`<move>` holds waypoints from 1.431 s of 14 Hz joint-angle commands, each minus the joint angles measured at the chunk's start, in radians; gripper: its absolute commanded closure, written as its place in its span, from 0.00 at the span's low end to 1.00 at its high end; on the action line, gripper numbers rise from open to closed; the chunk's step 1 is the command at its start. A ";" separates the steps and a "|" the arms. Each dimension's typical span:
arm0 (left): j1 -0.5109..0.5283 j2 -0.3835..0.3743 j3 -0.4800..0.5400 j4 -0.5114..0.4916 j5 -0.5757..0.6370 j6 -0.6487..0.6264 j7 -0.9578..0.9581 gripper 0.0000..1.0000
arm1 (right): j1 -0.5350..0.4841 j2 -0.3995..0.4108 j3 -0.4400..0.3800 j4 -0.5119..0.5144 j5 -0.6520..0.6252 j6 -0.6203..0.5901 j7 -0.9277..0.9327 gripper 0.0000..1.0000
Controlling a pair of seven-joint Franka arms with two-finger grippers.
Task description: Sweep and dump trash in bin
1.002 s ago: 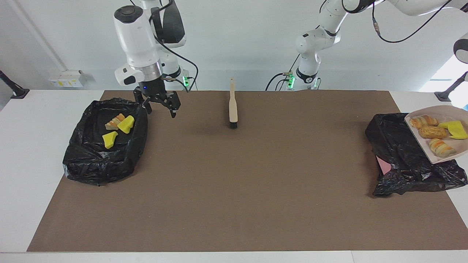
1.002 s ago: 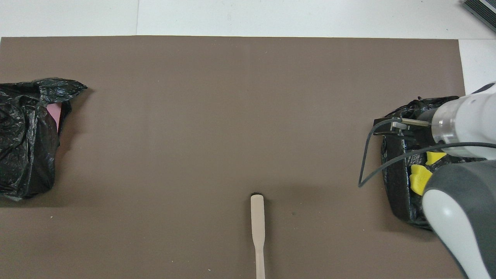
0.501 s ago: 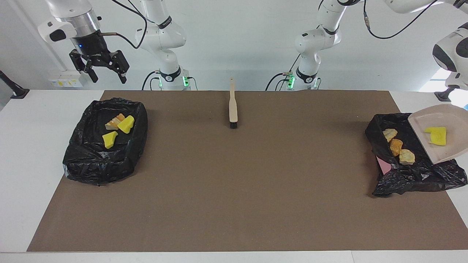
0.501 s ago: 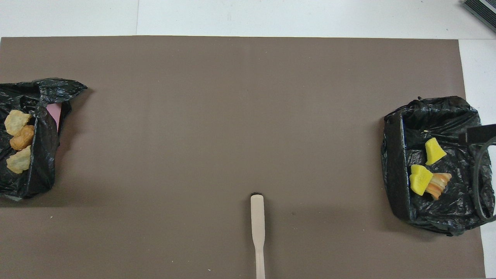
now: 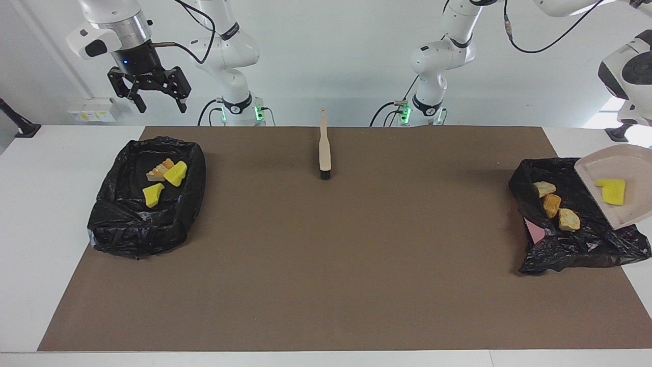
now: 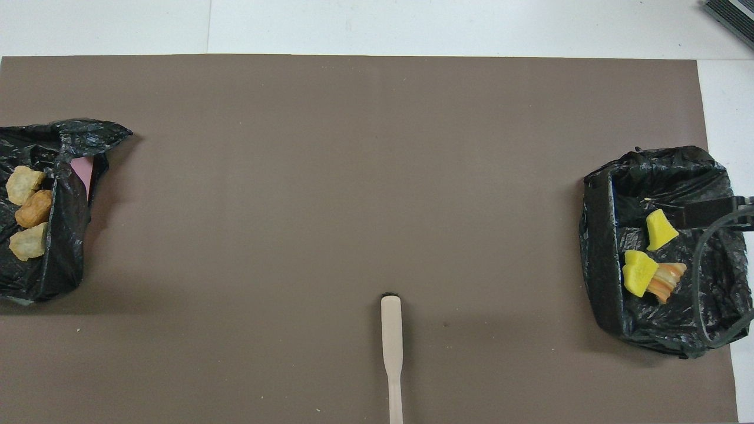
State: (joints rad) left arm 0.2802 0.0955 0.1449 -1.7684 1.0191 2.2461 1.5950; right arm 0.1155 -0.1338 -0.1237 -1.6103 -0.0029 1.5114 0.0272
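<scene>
Your right gripper (image 5: 155,99) hangs raised in the air at about ten o'clock in the facing view, wrist vertical, black fingers (image 5: 181,105) pointing straight down and spread apart with nothing between them. Your right arm rises from its base at about eleven o'clock and loops over to that wrist. Your left arm climbs from its base near one o'clock and runs out toward two o'clock; only its white wrist housing shows there, its gripper out of view.

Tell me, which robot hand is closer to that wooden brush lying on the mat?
The right. The right gripper hangs raised above the bin at its end; the brush lies mid-table. The left gripper is out of view, past the dustpan.
</scene>
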 commanded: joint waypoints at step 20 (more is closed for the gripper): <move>-0.182 -0.071 0.007 -0.069 0.230 -0.197 -0.253 1.00 | -0.007 -0.032 0.001 -0.054 -0.019 0.001 -0.018 0.00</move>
State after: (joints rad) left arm 0.1005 0.0541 0.1479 -1.8101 1.2209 2.0493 1.3555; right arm 0.1136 -0.1364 -0.1251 -1.6323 -0.0044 1.5113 0.0272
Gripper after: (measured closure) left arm 0.687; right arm 0.000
